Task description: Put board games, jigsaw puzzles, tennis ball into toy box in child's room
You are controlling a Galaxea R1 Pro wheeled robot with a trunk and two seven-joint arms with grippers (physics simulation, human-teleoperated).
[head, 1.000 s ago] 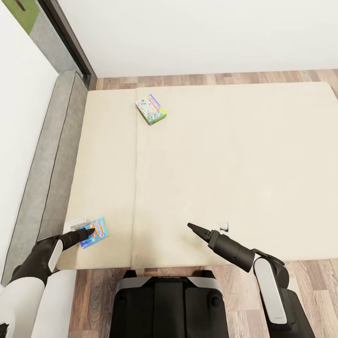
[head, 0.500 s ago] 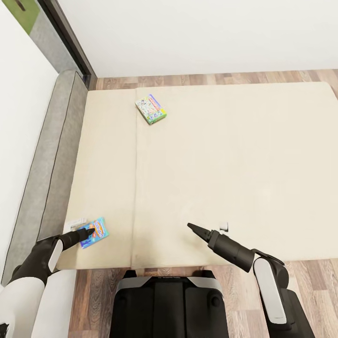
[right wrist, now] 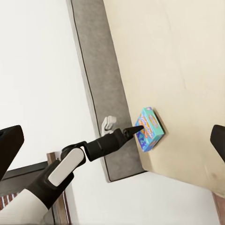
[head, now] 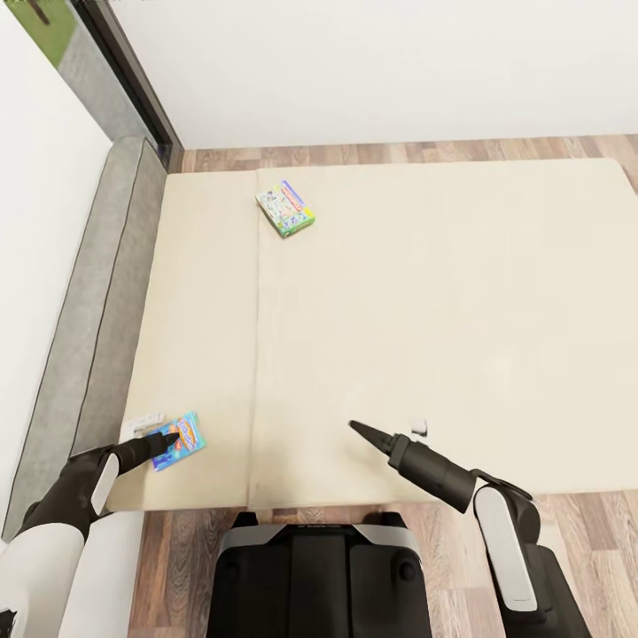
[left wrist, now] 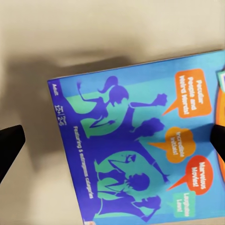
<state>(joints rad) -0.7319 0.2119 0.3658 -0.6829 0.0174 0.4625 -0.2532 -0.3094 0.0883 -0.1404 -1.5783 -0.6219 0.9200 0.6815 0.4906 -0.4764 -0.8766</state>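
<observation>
Near the bed's (head: pixel 399 310) corner, my left pincer (head: pixel 162 440) overlaps the blue board game (head: pixel 180 439), hiding its edge; jaws apart in the wrist view.

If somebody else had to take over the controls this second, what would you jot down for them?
Left gripper: open, above the blue board game at the near corner of the bed; nothing gripped.
Right gripper: over bare mattress, holding nothing; open, going by its fingertips at the edges of the right wrist view.
Green-white board game: lying flat at the far side of the bed, untouched.
Done: neither bed game is lifted yet.
Left: grasp the blue game, collect the green-white one, carry both to the toy box, then add the toys from the table.
</observation>
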